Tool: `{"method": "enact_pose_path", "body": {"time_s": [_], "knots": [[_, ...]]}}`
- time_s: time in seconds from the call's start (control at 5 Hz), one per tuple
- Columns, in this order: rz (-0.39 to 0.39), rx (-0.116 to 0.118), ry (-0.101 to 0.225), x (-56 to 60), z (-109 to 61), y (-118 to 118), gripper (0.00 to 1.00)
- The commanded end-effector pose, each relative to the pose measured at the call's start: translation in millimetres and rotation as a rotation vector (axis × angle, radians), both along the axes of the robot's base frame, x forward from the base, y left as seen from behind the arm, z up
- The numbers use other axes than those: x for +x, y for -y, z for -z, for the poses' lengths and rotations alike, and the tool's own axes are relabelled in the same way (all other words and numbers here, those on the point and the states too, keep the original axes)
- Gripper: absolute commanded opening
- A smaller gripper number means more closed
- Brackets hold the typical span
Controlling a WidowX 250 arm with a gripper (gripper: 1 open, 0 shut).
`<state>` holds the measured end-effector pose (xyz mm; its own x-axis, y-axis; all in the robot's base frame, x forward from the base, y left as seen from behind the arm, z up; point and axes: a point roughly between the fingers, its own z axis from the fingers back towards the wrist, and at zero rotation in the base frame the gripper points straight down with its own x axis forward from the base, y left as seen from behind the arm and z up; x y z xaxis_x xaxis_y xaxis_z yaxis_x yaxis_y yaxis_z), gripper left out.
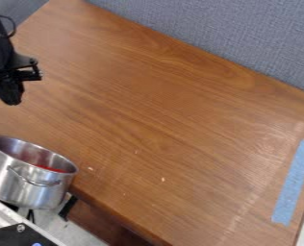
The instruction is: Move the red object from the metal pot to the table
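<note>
The metal pot (pixel 24 175) stands at the table's front left corner, shiny and round. A patch of the red object (pixel 44 175) shows inside it, low against the right inner wall. My dark gripper (pixel 10 96) hangs above the table (pixel 181 115), well behind and above the pot, apart from it. Its fingers are shut and nothing red shows between them. The arm runs off the left edge of the view.
A strip of light blue tape (pixel 293 183) lies near the table's right edge. A grey wall (pixel 244 29) runs behind the table. The table's front edge drops off just right of the pot.
</note>
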<state>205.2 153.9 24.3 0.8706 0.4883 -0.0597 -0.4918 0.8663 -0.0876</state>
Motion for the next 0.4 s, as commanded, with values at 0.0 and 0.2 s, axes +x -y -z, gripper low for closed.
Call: {"method": "enact_pose_path", "body": {"time_s": [0.0, 0.2], "knots": [[0.196, 0.026, 0.070, 29.2, -30.6, 33, 0.00], [0.445, 0.003, 0.039, 48.3, -40.7, 85, 0.00]]}}
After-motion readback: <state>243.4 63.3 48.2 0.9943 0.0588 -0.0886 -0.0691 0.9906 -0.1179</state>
